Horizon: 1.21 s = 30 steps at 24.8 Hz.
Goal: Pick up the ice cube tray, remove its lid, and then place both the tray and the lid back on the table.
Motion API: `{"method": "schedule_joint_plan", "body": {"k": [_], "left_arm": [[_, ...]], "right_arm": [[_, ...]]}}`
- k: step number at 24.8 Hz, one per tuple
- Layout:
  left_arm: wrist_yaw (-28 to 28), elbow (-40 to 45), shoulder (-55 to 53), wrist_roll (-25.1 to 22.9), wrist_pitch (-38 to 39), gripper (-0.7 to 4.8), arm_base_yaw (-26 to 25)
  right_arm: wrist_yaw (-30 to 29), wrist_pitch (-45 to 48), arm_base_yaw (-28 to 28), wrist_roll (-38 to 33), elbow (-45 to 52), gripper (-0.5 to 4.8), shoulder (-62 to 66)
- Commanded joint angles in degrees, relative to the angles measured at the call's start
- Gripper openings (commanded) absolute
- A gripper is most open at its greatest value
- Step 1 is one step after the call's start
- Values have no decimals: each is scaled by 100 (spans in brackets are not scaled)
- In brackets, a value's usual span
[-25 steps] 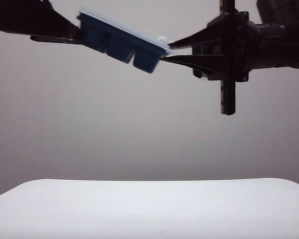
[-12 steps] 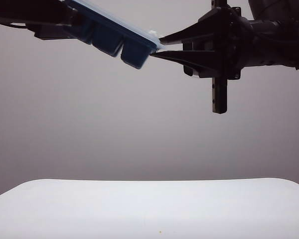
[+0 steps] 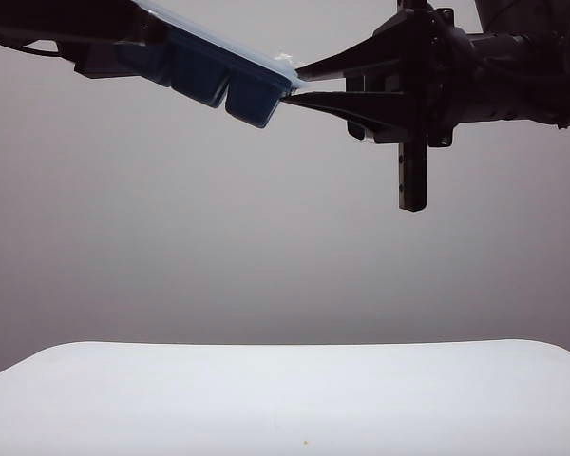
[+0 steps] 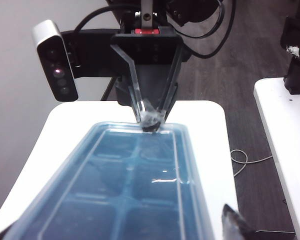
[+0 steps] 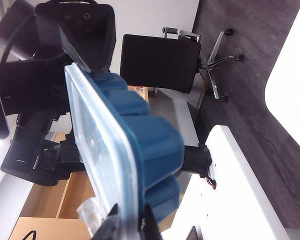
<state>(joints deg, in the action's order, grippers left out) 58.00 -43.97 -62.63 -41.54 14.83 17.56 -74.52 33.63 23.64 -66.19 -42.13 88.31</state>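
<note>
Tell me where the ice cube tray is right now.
The ice cube tray hangs tilted at the upper left of the exterior view, high above the table, held between the left hand and the right hand, lid on.

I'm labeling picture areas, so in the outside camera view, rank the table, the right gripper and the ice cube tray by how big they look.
1. table, widest, spanning the bottom.
2. right gripper with its dark body, pinching the lid edge.
3. ice cube tray, smallest showing; the left gripper hides one end.
Apparent size only, since nearness to the camera differs.
</note>
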Motion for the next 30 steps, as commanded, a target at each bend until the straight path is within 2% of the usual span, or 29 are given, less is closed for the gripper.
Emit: {"method": "schedule_joint_plan", "body": {"k": [1,3,11,15,22,24,26,27,28,30], "left_arm": [[31,-2,-17,20,-17,424,2],[35,-2,-20,20,-11,371,2],[-4,-4,-52,15,-37,359,146],[-50,-4,-125,0,-63,235,328],[-166,-4,-195,-2,-109,234,496],[-166,-4,-195,-2,-133,234,496],[-168,-4,-195,-2,-164,234,494],[-170,-4,-192,-2,-173,233,494],[-195,-4,-192,-2,-210,233,492],[-485,-7,-192,-2,-216,233,490]], "right_arm": [[2,136,9,-9,-31,-9,-26],[4,136,11,-11,-31,-9,-26],[7,142,13,-31,-44,-9,-26],[2,138,17,-50,-184,-9,-26],[-17,109,26,4,-332,-7,-26],[-7,116,26,74,-332,62,-26],[-7,116,11,284,-334,199,-26],[-2,116,-24,391,-334,241,-26],[22,114,-181,461,-337,258,-26],[105,114,-466,629,-337,262,-26]]}}
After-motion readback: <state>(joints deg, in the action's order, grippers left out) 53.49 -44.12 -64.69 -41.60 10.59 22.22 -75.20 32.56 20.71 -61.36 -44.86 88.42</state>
